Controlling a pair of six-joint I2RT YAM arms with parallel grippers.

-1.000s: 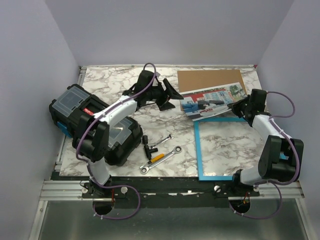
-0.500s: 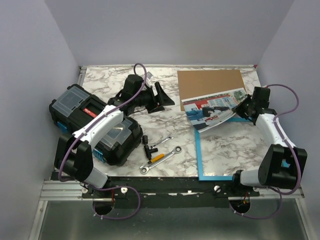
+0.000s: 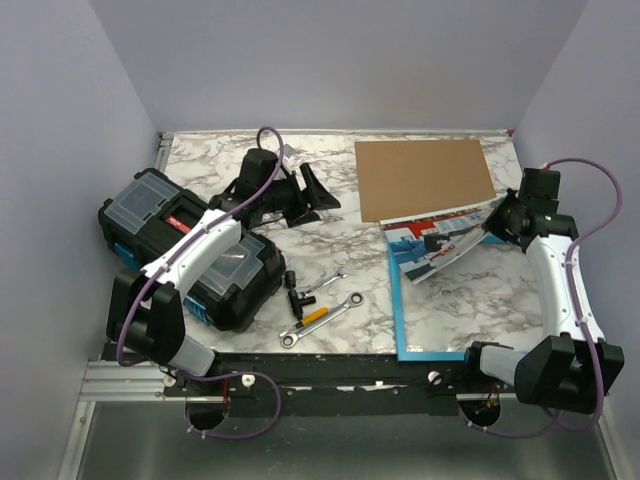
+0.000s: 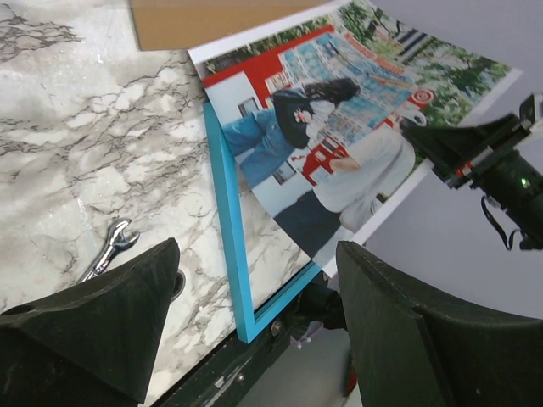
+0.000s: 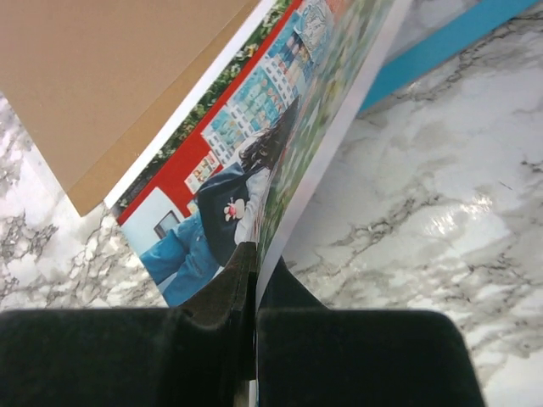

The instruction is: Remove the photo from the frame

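Observation:
The photo, a colourful print with a white margin, hangs tilted above the table's right side. My right gripper is shut on its right edge and holds it up; in the right wrist view the photo is pinched between the pads. The turquoise frame lies flat on the marble below it, with marble showing through its opening. The frame and the photo also show in the left wrist view. My left gripper is open and empty at the back middle, well left of the photo.
A brown backing board lies flat at the back right. A black toolbox stands at the left. Wrenches and a small yellow-handled tool lie at the front middle. The table's front edge runs just below the frame.
My right gripper has lifted the photo and drawn it right, off the backing board. My left gripper has pulled back to the left.

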